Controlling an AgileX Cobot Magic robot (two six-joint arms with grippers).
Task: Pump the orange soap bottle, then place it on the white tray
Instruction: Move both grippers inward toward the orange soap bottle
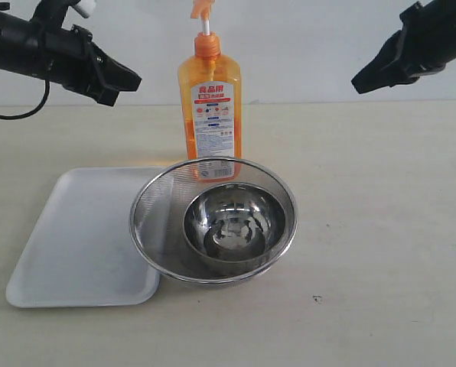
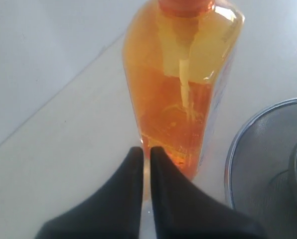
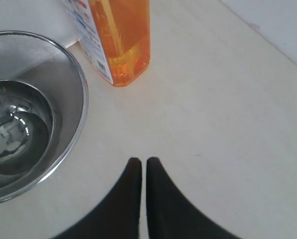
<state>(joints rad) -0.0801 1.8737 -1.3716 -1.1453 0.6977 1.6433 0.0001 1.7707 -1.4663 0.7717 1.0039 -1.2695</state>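
Visibly translucent, the orange soap bottle [image 1: 210, 107] stands upright.

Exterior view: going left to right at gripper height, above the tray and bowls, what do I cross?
left gripper → orange soap bottle → right gripper

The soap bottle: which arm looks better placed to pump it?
Probably the left. The left gripper, shut, points straight at the bottle, which fills its wrist view just ahead. The right gripper, also shut, hangs farther from the bottle, which stands off its line of aim.
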